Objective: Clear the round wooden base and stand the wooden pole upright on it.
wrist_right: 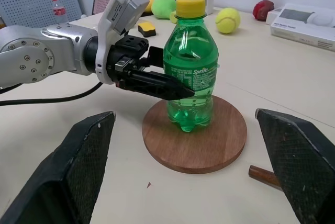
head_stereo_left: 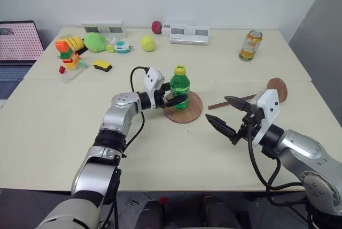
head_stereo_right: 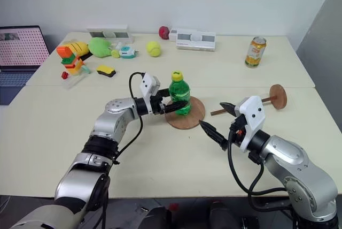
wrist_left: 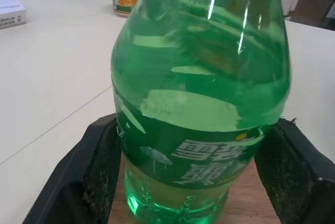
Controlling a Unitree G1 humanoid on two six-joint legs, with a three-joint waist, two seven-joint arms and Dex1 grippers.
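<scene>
A green soda bottle [wrist_right: 189, 67] with a yellow cap stands upright on the round wooden base [wrist_right: 196, 140], which lies flat on the pale table [head_stereo_left: 64, 132]. The left gripper [head_stereo_left: 177, 98] reaches in level from the side, its two black fingers clenched on the bottle's lower body, one on each side at label height. The base lies directly beneath those jaws, under the bottle's foot.

The step in hand looks like clearing the base. To do it well, the bottle should probably be lifted straight up before being carried sideways, so its foot does not drag the disc along, and kept upright throughout.

The right gripper [head_stereo_left: 230, 115] hovers with its jaws spread wide and empty. The wooden pole [head_stereo_left: 235, 101] lies flat on the table just beyond them, its small end disc [head_stereo_left: 278, 89] further out. The base sits ahead of these open jaws.
</scene>
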